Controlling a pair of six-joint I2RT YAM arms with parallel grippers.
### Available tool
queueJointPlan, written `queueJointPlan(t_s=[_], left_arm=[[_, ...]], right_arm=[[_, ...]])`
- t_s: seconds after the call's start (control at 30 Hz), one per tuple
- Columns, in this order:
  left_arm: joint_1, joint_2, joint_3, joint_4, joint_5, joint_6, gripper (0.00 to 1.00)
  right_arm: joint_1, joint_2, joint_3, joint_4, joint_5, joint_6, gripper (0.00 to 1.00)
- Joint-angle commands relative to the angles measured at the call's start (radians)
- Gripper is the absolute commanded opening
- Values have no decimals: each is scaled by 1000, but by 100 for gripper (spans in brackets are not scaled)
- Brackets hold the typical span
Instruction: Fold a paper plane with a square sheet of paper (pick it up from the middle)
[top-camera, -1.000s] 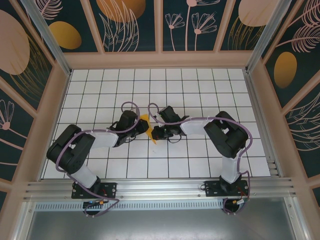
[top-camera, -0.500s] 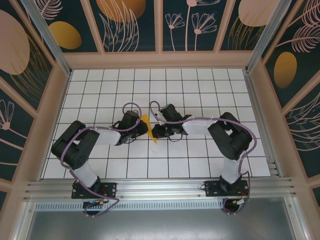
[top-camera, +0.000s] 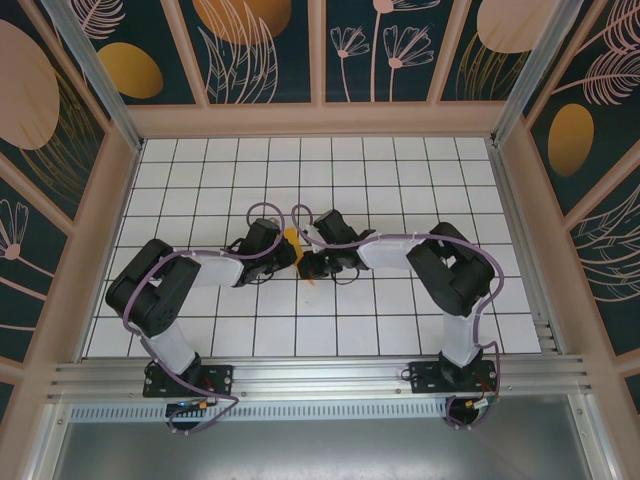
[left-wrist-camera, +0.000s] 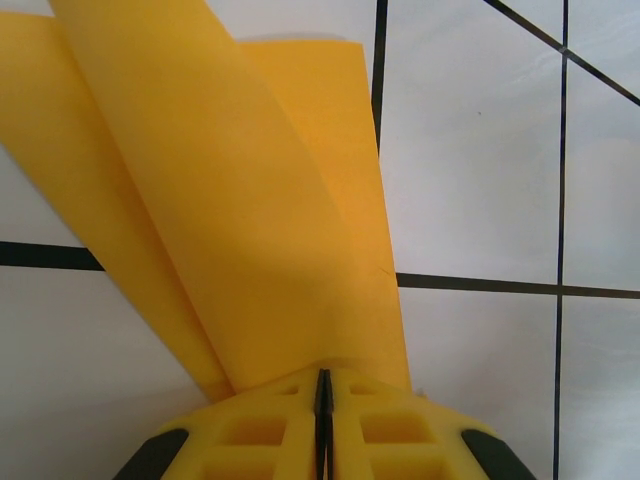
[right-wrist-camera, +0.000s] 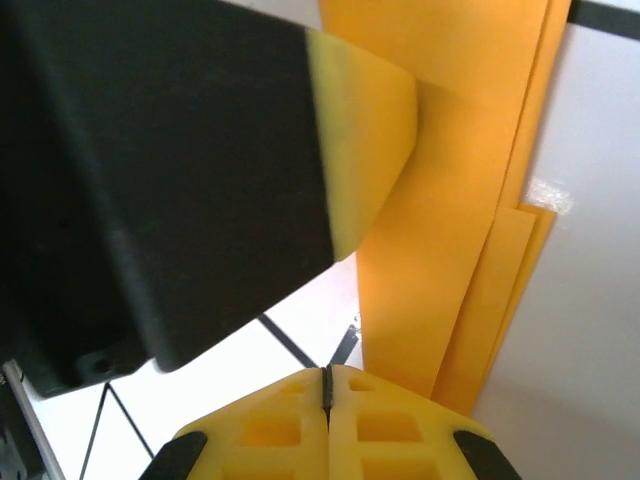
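White grid table (top-camera: 400, 170), walled stall. One orange-yellow sheet of paper (left-wrist-camera: 270, 220), folded into long layers, between two grippers. Left gripper (left-wrist-camera: 323, 385): fingers pressed together, pinching the sheet's edge. Right gripper (right-wrist-camera: 326, 380): shut but empty, with the paper rising just ahead of its fingertips.

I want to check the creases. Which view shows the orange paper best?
The left wrist view: the orange paper fans out in overlapping layers from the shut left gripper. The right wrist view shows its layered edges, partly blocked by the left gripper. From above, a sliver shows between the arms.
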Motion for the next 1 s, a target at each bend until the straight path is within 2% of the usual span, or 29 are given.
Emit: queueJointPlan(t_s=[0.0,0.23,0.47,0.97], left_arm=[[6,46,-4,-94,-52,-2,12],[6,43,-3,-119,-77,16,12],[6,42,-8,-132,-96,29,13],[24,33,-1,-119,-89,32,14]], right_arm=[[8,27,37,-41,20,-8,0],[-25,37,-4,-60,63,6,0],[-81,48,-114,14,-37,52,0],[-86,-8,-235,-67,-63,-30,0]])
